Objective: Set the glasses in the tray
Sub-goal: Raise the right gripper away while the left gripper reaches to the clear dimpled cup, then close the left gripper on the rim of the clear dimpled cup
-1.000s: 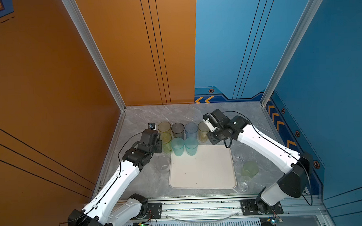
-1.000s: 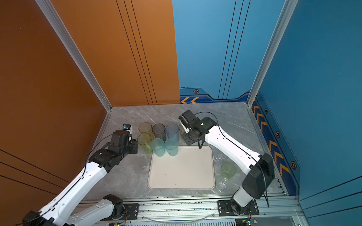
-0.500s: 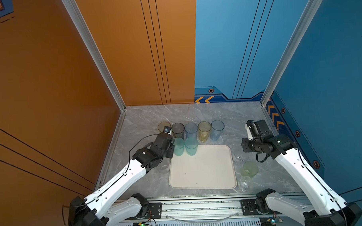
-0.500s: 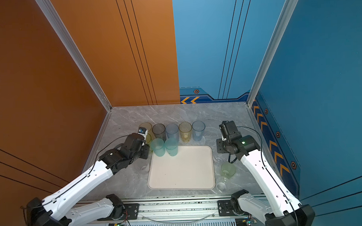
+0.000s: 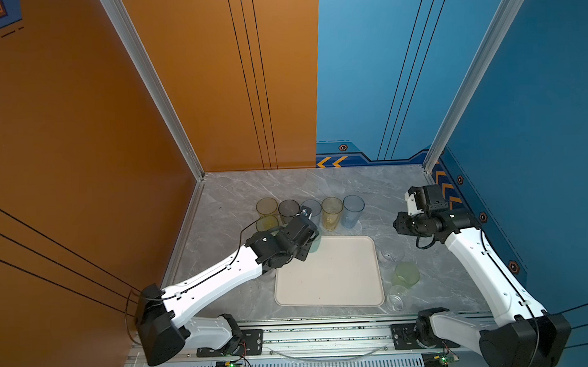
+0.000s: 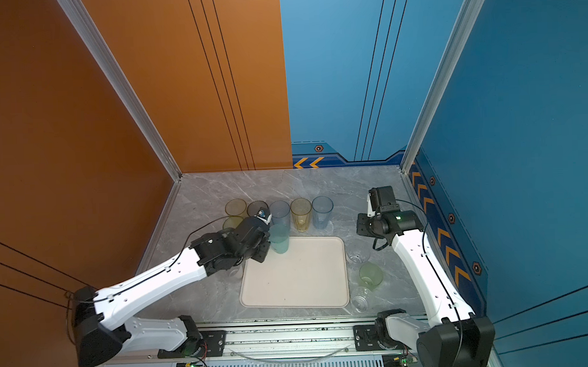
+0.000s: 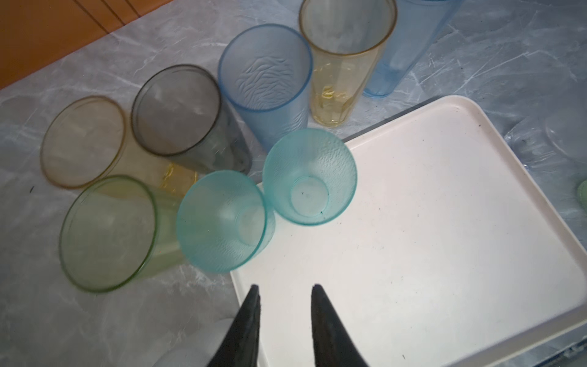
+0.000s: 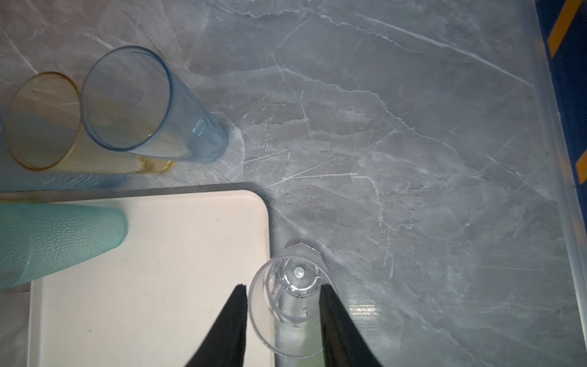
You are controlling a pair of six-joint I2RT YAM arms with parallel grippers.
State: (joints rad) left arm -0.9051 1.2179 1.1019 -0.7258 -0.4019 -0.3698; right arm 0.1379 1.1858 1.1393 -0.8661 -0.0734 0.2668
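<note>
The left gripper (image 7: 284, 287) hovers over the tray (image 6: 296, 278), its jaws slightly apart and empty. A teal tumbler (image 6: 278, 238) stands in the tray's far left corner. The right gripper (image 8: 284, 286), jaws part open and empty, hangs above a clear tumbler (image 8: 297, 276) on the surface (image 5: 319, 183) right of the tray.

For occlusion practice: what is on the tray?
One teal glass stands on the tray, far left corner; the rest looks bare. A second teal glass sits at its left edge, hidden from above by the left arm: on or beside, unclear.
</note>
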